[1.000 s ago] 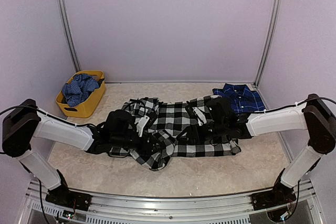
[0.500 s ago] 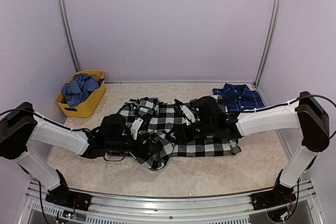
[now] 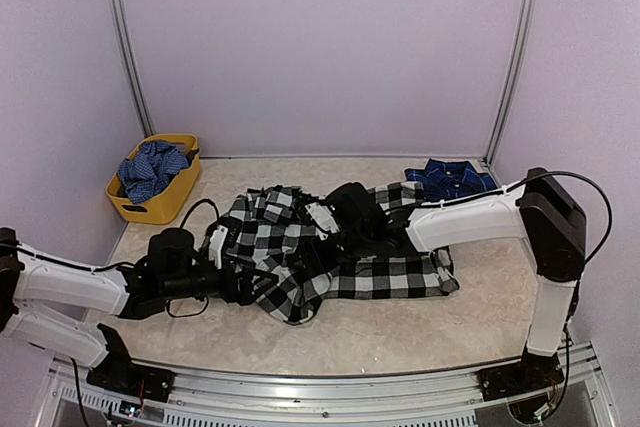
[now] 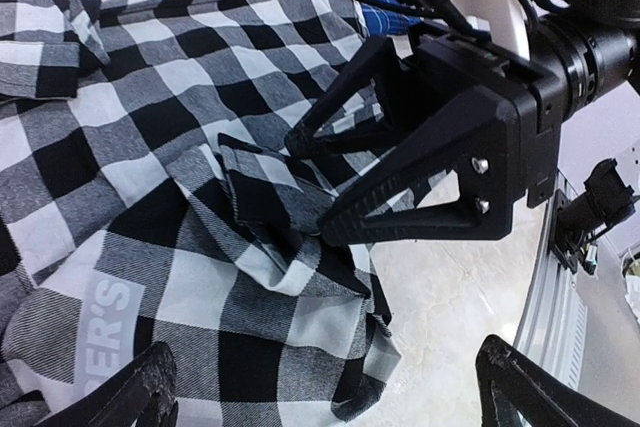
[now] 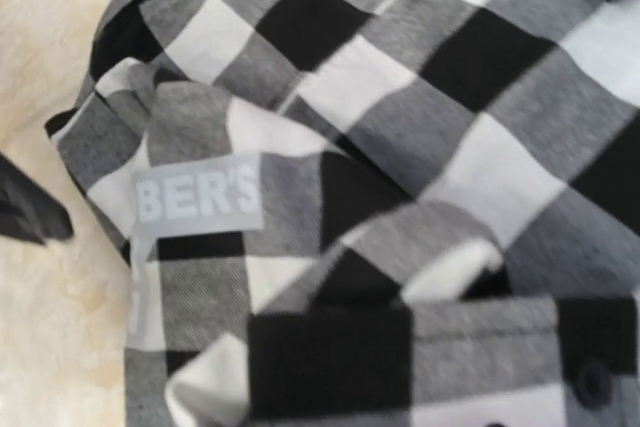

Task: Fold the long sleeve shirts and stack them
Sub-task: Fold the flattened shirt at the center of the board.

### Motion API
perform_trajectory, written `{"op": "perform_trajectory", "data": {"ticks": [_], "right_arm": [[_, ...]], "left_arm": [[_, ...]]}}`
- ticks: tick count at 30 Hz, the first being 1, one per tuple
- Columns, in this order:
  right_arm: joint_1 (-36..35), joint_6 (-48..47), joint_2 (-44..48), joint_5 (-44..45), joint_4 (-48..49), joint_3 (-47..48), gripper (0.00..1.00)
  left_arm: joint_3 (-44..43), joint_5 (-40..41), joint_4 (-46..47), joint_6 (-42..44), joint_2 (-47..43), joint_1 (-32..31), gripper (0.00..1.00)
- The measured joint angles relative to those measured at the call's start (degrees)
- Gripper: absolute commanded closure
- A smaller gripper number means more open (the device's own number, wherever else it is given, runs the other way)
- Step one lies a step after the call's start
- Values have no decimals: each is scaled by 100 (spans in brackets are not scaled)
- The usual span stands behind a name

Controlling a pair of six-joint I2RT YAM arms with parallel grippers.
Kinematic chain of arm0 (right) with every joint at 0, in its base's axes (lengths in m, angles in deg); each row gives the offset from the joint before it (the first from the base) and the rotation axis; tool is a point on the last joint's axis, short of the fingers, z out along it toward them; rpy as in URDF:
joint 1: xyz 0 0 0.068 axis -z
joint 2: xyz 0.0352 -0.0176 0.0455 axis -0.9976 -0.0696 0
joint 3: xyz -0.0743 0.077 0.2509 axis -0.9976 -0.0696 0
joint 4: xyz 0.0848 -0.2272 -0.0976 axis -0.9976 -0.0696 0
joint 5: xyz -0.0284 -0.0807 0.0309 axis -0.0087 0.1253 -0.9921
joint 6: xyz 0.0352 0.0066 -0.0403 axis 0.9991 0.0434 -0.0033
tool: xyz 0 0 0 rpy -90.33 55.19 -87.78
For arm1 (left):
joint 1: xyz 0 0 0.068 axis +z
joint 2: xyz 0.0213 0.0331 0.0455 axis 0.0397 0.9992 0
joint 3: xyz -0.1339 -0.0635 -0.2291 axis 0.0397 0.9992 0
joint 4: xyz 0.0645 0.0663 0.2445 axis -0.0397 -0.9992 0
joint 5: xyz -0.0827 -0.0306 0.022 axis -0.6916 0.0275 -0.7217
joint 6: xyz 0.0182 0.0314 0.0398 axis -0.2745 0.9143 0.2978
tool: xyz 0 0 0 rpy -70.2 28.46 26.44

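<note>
Two long sleeve shirts are lying on the table: one black-and-white check shirt at the centre, one navy plaid shirt at two o'clock; one yellow basket is sitting at ten o'clock, holding one bundle of blue checked cloth; two arms are reaching over the table, the left arm from eight o'clock, the right arm from four o'clock.

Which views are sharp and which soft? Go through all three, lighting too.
Top external: even, soft light, faint shadows, check shirt sharp. Left wrist: crisp on the right gripper and the cloth, no glare. Right wrist: close and blurred throughout, though the lettering still reads.
</note>
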Motion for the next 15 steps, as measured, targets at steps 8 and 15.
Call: {"op": "perform_trajectory", "data": {"ticks": [8,15], "right_arm": [[-90,-210,-380,153,-448,518,35],[-173,-310,-627,339,-798,798,40]], "left_arm": [[192,146,0,-120,-682,319,1],[240,162,0,-186,-717,407,1]]}}
